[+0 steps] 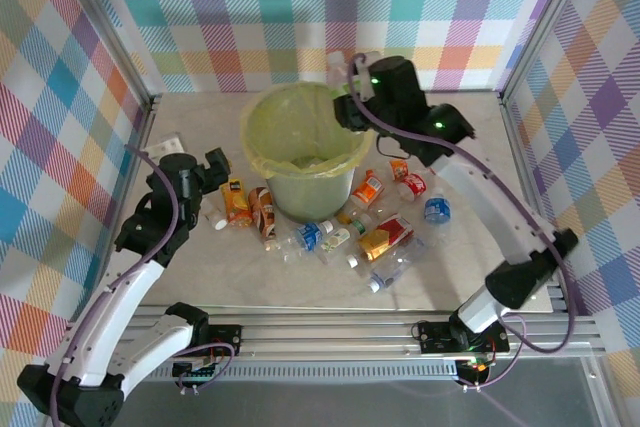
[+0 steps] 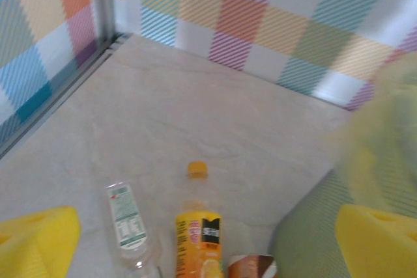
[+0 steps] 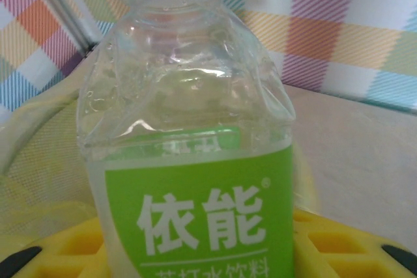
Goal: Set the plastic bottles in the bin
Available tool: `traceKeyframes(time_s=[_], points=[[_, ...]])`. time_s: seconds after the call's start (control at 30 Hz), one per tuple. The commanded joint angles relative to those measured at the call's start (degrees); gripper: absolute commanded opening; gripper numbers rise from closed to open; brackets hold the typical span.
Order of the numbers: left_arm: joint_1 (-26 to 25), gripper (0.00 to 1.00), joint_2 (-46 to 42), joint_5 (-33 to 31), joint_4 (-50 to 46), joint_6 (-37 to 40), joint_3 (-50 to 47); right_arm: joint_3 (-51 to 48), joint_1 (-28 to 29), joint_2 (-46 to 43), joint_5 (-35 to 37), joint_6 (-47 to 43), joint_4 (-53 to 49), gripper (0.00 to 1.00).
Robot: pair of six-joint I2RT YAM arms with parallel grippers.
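Reaching over the far right rim of the bin (image 1: 262, 117) with the right pincer (image 1: 352, 87) clamped on a green-labelled bottle (image 3: 195, 161); hovering left of the bin, left pincer (image 2: 208, 239) spread wide above other bottles (image 2: 199, 245) lying near it

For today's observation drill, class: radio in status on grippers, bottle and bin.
Left gripper open, empty, above loose bottles left of bin. Right gripper shut on green-label bottle at bin's far rim. Drop path looks clear.
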Motion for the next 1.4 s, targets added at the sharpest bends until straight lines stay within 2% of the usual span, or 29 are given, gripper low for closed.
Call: traceKeyframes(time_s=[0.0,0.13,0.4,0.7,0.97,1.17,1.37], points=[[3.23,1.0,-1.91,1.23,-0.57,-3.76,-1.92,5.71,1.85,4.52,0.12,-3.18,-2.57,0.05],[6.94,1.0,-1.63,2.95,-0.31,-5.91,-4.87,10.92,2.61,10.67,-0.8,-4.07,-4.48,0.05],[13.11,1.0,0.27,10.38,2.73,-9.06,-10.2,17.82,2.87,19.22,-0.89,-5.81,-9.77,0.06],[17.49,1.0,1.29,13.12,4.85,-10.72,-14.43,23.2,2.88,26.13,-0.55,-6.37,-14.26,0.06],[21.0,1.0,3.81,17.09,7.77,-12.08,-17.37,22.83,2.92,28.81,0.08,-7.55,-17.51,0.07],[21.76,1.0,4.62,16.7,8.83,-12.44,-18.44,19.58,2.97,28.3,-0.36,-8.92,-17.83,0.17],[22.11,1.0,6.78,16.89,9.7,-12.07,-18.71,19.42,2.97,30.07,0.24,-10.22,-17.62,0.19]])
